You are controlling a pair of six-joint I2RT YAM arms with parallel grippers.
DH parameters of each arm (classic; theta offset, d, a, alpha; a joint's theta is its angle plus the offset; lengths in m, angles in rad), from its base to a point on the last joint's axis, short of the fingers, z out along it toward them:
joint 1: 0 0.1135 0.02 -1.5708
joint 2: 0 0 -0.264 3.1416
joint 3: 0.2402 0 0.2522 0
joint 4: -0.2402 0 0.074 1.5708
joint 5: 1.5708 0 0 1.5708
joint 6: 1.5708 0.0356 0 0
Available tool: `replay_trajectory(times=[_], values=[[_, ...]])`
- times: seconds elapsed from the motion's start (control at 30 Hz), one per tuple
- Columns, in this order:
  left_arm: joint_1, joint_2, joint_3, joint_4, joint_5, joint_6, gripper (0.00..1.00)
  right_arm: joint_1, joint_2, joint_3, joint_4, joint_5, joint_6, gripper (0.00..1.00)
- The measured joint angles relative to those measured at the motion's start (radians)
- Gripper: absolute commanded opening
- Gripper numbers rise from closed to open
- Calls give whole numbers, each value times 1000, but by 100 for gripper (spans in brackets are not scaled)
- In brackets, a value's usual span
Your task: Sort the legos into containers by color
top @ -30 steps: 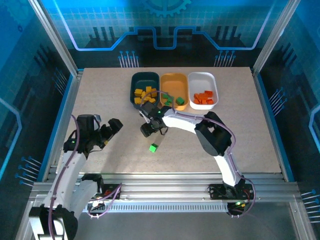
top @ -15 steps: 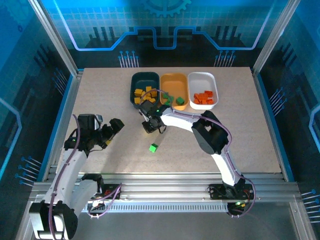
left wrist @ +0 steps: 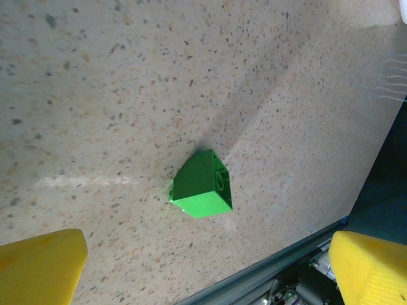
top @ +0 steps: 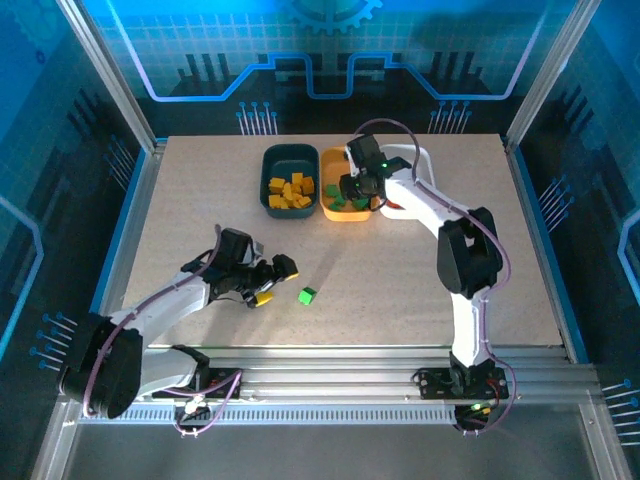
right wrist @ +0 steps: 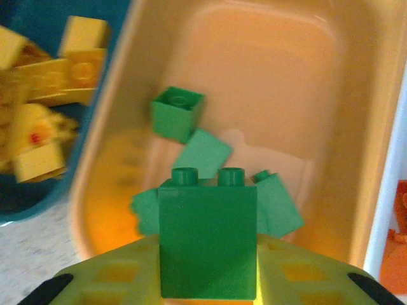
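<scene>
Our right gripper (top: 360, 188) is clamped on a green brick (right wrist: 208, 244), studs up, and hangs over the orange-yellow tray (right wrist: 356, 95), where we see other green bricks (right wrist: 178, 113) lying loose; the dark teal tray (top: 270, 165) beside it holds yellow bricks (top: 290, 190); the white tray (top: 428, 165) sits on the other side. Our left gripper (left wrist: 205, 248) stands wide open and empty, low over the counter (left wrist: 95, 95); a stray green brick (left wrist: 203, 185) lies just ahead of its fingers, well apart from the trays.

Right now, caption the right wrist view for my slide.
Right gripper holds a green brick above the orange-yellow tray, other green bricks inside.
</scene>
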Motion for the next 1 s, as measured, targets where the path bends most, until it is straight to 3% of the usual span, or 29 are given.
replay_trajectory(times=[0.07,0.2,0.37,0.57,0.67,0.77,0.9,1.0], values=[[-5,1,0,16,-3,-7,99,-16,51,40,-32,-17,2,40],[-6,0,0,20,-16,-7,99,-23,124,129,-91,-45,5,58],[-4,-50,0,-15,-60,-2,99,-23,110,161,-116,-50,14,62],[89,-237,-33,-55,-148,-13,99,27,-167,-143,-50,13,121,74],[195,-329,-80,-66,-170,-32,99,166,-372,-367,-11,86,251,79],[277,-375,-119,-90,-178,-36,99,385,-494,-535,26,116,415,81],[312,-358,-127,-108,-175,-35,99,592,-491,-639,35,130,610,84],[314,-327,-128,-108,-163,-34,99,656,-451,-644,41,146,708,85]])
